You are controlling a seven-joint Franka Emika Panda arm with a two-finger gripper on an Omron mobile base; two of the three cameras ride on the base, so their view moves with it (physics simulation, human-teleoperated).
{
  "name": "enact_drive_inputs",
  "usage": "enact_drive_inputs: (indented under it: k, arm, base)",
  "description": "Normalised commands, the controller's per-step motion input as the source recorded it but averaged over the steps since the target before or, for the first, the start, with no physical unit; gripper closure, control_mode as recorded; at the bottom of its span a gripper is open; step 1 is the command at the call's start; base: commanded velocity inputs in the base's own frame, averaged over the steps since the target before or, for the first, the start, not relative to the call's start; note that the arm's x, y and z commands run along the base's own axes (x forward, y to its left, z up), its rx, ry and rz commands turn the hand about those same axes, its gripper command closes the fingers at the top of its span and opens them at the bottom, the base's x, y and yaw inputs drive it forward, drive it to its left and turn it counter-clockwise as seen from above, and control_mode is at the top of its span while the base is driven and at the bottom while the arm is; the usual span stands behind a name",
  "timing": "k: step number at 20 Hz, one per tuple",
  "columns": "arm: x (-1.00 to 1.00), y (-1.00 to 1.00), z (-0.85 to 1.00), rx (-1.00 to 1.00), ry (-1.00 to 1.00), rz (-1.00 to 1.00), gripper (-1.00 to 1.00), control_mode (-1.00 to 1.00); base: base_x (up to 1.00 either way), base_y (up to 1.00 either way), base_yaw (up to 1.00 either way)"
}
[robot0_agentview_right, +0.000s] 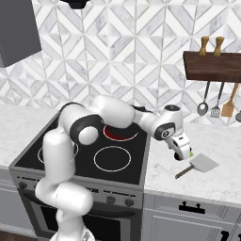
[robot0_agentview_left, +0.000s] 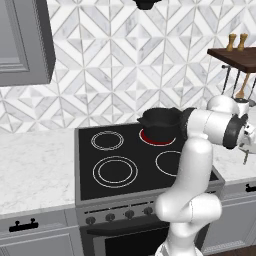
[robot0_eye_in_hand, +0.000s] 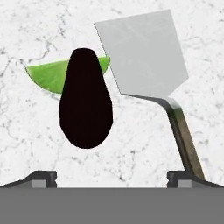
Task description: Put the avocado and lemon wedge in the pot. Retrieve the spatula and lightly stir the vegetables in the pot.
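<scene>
Two dark fingertips of the gripper [robot0_eye_in_hand: 112,177] are standing wide apart, empty, hovering over the marble counter [robot0_eye_in_hand: 35,131], where a black avocado [robot0_eye_in_hand: 85,104] is overlapping a green wedge [robot0_eye_in_hand: 50,75] beside the spatula [robot0_eye_in_hand: 144,54]. No writing is showing.

Two cameras sit behind the white jointed arm [robot0_agentview_left: 192,170], one off its left shoulder and one off its right, both looking forward and down across the black glass stovetop [robot0_agentview_left: 107,175] towards the grey-and-white patterned tile wall [robot0_agentview_right: 127,56]. Both take in the stove, the squat black pot [robot0_agentview_left: 160,122] and the white marble counter [robot0_agentview_right: 207,181] from a middling distance. A third camera rides on the hand, pointing straight down, very near the counter, at a pale grey flat-headed spatula [robot0_eye_in_hand: 146,54], also seen from the right-hand camera.
</scene>
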Motion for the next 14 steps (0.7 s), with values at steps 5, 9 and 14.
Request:
enact_drive_inputs:
  k: [5, 9, 14]
  arm:
    - [0.25, -0.14, -0.15, 0.03, 0.00, 0.00, -1.00, -1.00]
    - [0.24, -0.13, -0.12, 0.04, 0.00, 0.00, -1.00, -1.00]
    - [0.21, -0.05, -0.18, 0.01, 0.00, 0.00, -1.00, -1.00]
  base:
    - [0.00, 0.00, 0.00]
    - [0.00, 0.00, 0.00]
    - [0.00, 0.00, 0.00]
